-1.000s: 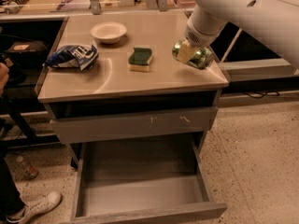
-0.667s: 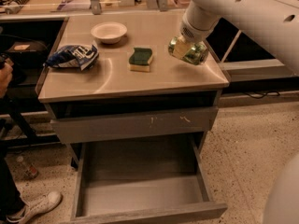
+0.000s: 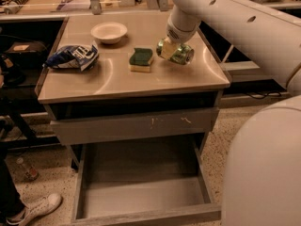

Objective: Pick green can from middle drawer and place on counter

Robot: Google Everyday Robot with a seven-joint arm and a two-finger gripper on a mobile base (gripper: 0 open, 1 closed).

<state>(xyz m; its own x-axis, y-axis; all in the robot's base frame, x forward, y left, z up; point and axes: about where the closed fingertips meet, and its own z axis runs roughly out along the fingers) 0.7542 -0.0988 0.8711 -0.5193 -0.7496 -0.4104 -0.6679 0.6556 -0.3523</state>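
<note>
In the upper middle of the frame, the gripper (image 3: 172, 43) at the end of the white arm is clamped around the green can (image 3: 179, 54), which lies on its side directly beneath the fingers. The can is low over the right part of the counter (image 3: 117, 81), just right of the green-and-yellow sponge (image 3: 141, 59); whether it touches the surface is unclear. The middle drawer (image 3: 146, 194) stands pulled out at the bottom of the frame. A white bowl (image 3: 108, 32) and a crumpled bag (image 3: 72, 57) sit on the left of the counter.
</note>
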